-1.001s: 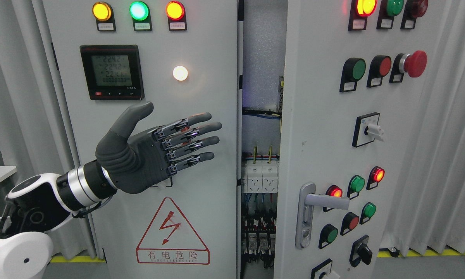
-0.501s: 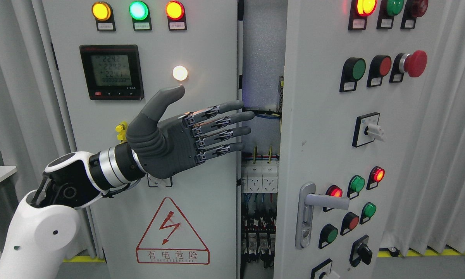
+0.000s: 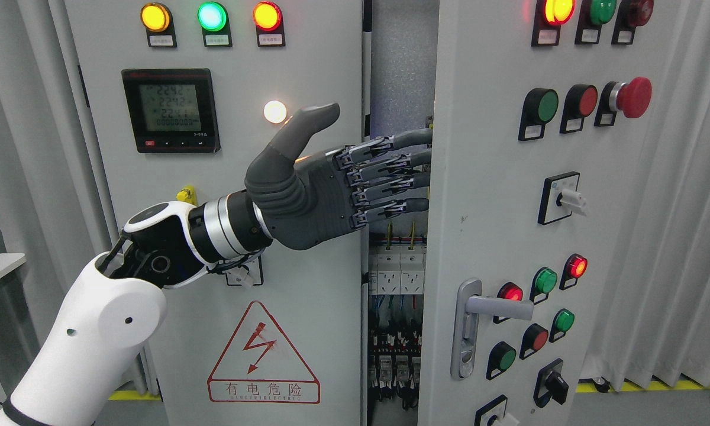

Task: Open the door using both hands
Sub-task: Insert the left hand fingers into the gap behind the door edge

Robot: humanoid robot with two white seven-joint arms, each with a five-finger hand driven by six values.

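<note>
Left robot hand (image 3: 331, 183) flat, holding nothing. Fingers (image 3: 411, 158) straight, reaching into the gap behind the right door (image 3: 485, 195) edge. Door ajar.

Open gap (image 3: 399, 89) beside door (image 3: 485, 236) admits fingers (image 3: 411, 157)

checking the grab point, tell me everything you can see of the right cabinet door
The right cabinet door is a pale grey metal panel, swung partly open, with wiring and breakers visible in the gap. It carries red and green lamps and pushbuttons, a red mushroom button, rotary switches and a silver lever handle low down. The left hand reaches its straight fingers behind the door's left edge.
</note>
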